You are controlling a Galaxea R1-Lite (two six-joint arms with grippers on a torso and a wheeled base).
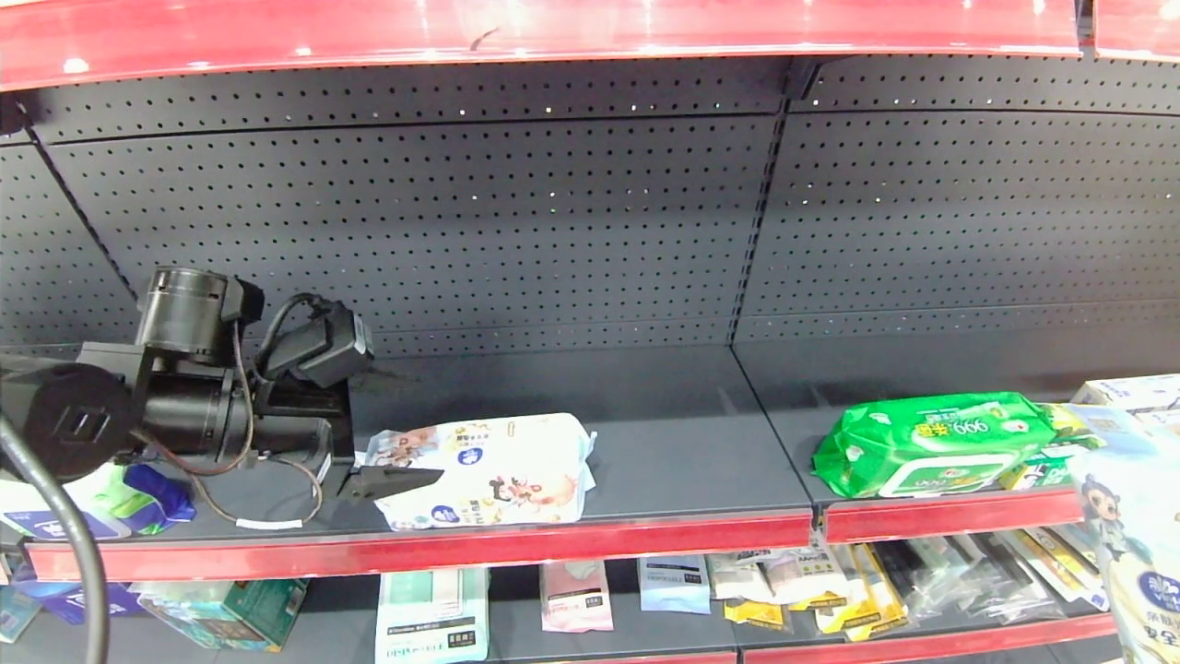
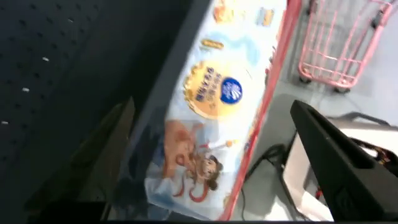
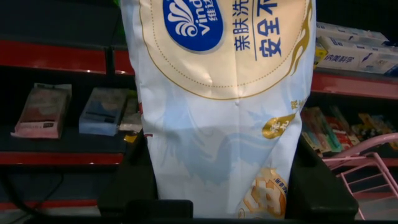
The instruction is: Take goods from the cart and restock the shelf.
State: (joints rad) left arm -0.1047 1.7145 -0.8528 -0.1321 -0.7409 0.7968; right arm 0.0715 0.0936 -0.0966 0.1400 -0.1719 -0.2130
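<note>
A dark shelf (image 1: 664, 461) with a perforated back wall and a red front lip runs across the head view. On its left part a white pack (image 1: 489, 470) lies flat, close to the front lip. The left gripper (image 2: 211, 107) sits low on the shelf at the pack's left end, its jaws spread wide and gripping nothing; in the left wrist view the end of the pack lies between the two fingers (image 2: 329, 155), and whether they touch it cannot be told. Farther right on the same level a green pack (image 1: 931, 443) lies flat by the lip, with pale boxes (image 1: 1125, 392) just beyond it. At the right edge of the head view, well apart from the white pack, the right gripper (image 3: 224, 186) is clamped on the lower part of a second pack (image 3: 224, 106), held upright in front of the shelving. A pink wire cart (image 2: 336, 43) stands on the floor to the right of the shelving. The lower shelf (image 1: 516, 599) carries small packets laid side by side.
</note>
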